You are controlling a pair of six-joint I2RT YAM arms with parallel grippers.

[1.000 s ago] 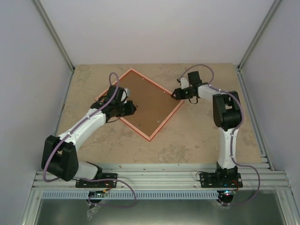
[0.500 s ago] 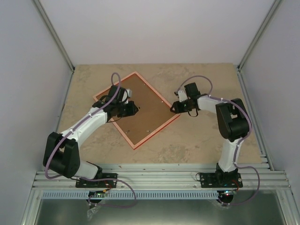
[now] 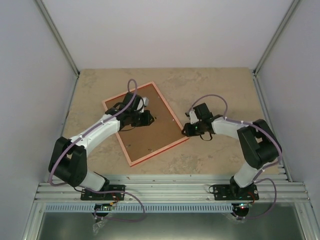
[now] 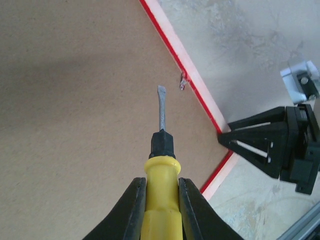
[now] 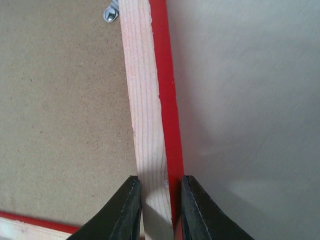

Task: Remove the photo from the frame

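Observation:
The frame (image 3: 150, 140) lies face down on the table, its brown backing board up and its red edge and pale wood rim showing. The photo is hidden beneath the board. My left gripper (image 3: 149, 119) is over the board, shut on a yellow-handled flat screwdriver (image 4: 161, 165). Its blade tip (image 4: 160, 95) hovers close to a small metal tab (image 4: 183, 82) at the rim. My right gripper (image 3: 185, 131) is shut on the frame's rim (image 5: 145, 100) near its right corner, one finger on each side. It also shows in the left wrist view (image 4: 270, 150).
The frame rests on a beige stone-pattern table (image 3: 220, 90) with grey walls around it. An aluminium rail (image 3: 170, 187) runs along the near edge. Another metal tab (image 5: 111, 12) sits at the rim's inner side.
The frame has turned clockwise in the top view. My right gripper pulled its corner toward the near edge. My left gripper shifted right over the board with the screwdriver.

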